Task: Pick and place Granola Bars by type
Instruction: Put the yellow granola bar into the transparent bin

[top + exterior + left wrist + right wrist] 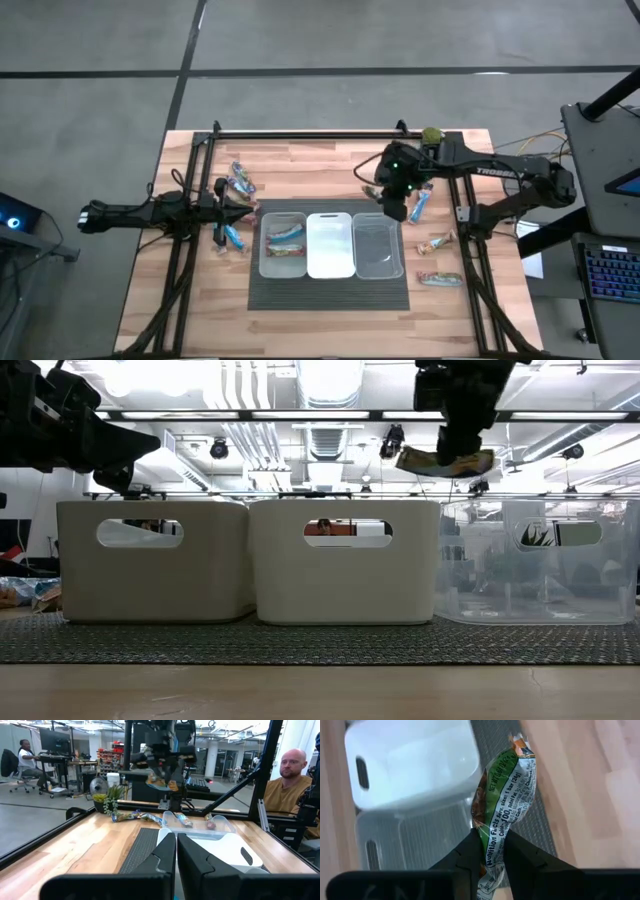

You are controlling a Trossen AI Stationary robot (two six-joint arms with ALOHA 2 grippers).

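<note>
Green-and-silver foil-wrapped granola bar [502, 802], crinkled, with printed nutrition text and an orange torn-looking end: pinched near its middle between the two dark fingers of my right gripper [491, 851], hanging in the air. Below and just to one side of my right gripper: the clear rectangular plastic bin [378, 247], on a dark ribbed mat [330, 292]. Beside that bin, further from me: a white opaque bin [330, 243], then a third bin [283, 265] containing bars. Loose wrapped bars [436, 243] lie on the wooden table [150, 300] near my arm. My left gripper [247, 210], fingers closed and holding nothing, waits across the bins.
</note>
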